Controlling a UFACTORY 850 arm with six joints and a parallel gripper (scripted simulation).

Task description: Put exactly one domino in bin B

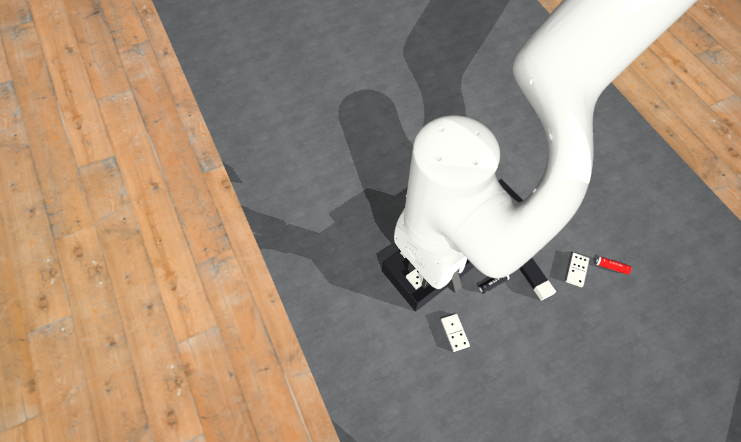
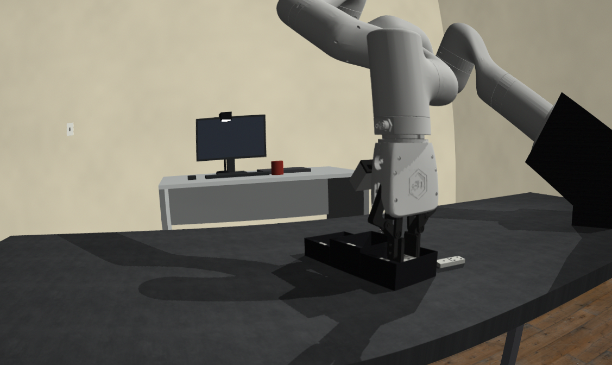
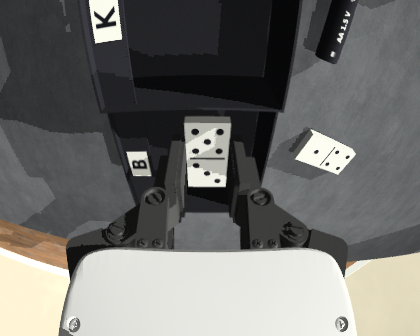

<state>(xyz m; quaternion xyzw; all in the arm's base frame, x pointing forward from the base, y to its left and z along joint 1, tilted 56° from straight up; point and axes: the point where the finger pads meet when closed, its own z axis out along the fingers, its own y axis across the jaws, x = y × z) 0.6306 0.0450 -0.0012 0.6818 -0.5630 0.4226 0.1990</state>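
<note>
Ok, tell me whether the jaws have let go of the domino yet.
Not yet. The gripper is shut on the domino, with the jaws lowered inside bin B.

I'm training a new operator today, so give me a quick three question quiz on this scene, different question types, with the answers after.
1. True or false: the gripper is shut on a domino.
2. Which bin label sits beside the gripper: B or K?
3. How many dominoes lie on the table outside the bins?

Key
1. True.
2. B.
3. Two: one near the bins, one by the red battery.
</note>
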